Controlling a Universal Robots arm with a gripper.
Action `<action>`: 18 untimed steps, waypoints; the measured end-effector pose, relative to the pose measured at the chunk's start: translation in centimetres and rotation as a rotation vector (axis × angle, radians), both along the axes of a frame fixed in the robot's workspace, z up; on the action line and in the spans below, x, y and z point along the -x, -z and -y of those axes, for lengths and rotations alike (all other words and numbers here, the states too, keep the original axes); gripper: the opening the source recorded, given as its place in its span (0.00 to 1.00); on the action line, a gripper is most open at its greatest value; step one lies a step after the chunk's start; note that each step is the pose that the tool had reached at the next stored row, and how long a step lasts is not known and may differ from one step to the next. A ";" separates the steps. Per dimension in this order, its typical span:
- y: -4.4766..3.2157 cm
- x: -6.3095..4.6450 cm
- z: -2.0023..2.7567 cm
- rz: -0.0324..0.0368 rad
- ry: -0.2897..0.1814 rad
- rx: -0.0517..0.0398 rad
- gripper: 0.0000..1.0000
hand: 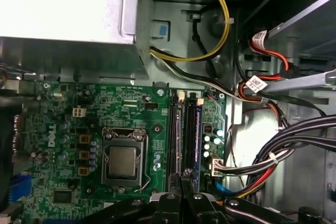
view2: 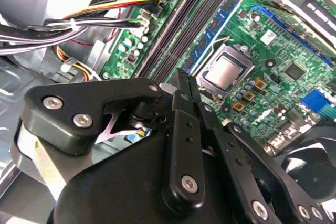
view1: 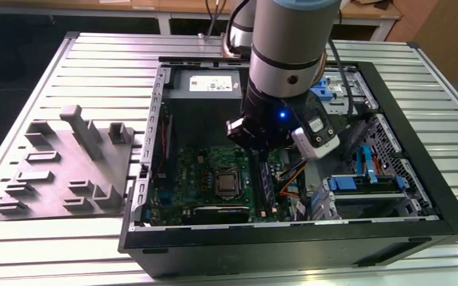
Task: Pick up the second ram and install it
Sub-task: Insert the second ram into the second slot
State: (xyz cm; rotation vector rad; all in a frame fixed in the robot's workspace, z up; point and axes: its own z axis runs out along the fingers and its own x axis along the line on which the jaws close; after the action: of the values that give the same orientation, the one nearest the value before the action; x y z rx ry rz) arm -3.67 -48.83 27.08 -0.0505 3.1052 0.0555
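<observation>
Evidently the black-linked gripper (view2: 181,80) was shut empty over one end of the second ram (view2: 139,136), a long thin dark memory stick standing edge-on beneath it in one of the green circuit board's (hand: 68,103) black slots (hand: 172,135), where, I judged, square alignment and even downward pressure mattered.
</observation>
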 end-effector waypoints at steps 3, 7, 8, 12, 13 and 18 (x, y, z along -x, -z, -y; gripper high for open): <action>0.18 0.0 0.00 0.0000 0.000 -0.0003 0.12; 0.18 0.0 0.00 0.0000 0.000 -0.0006 0.12; 0.19 0.0 0.00 0.0000 0.000 -0.0007 0.12; 0.40 -0.2 0.00 0.0000 0.001 -0.0009 0.12; 0.51 -0.3 0.00 0.0000 0.002 -0.0010 0.12; 1.03 -0.4 0.00 0.0000 0.006 -0.0010 0.12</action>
State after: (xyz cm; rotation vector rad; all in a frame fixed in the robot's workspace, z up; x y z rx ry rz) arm -3.27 -48.83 26.05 -0.0416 3.1052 0.0569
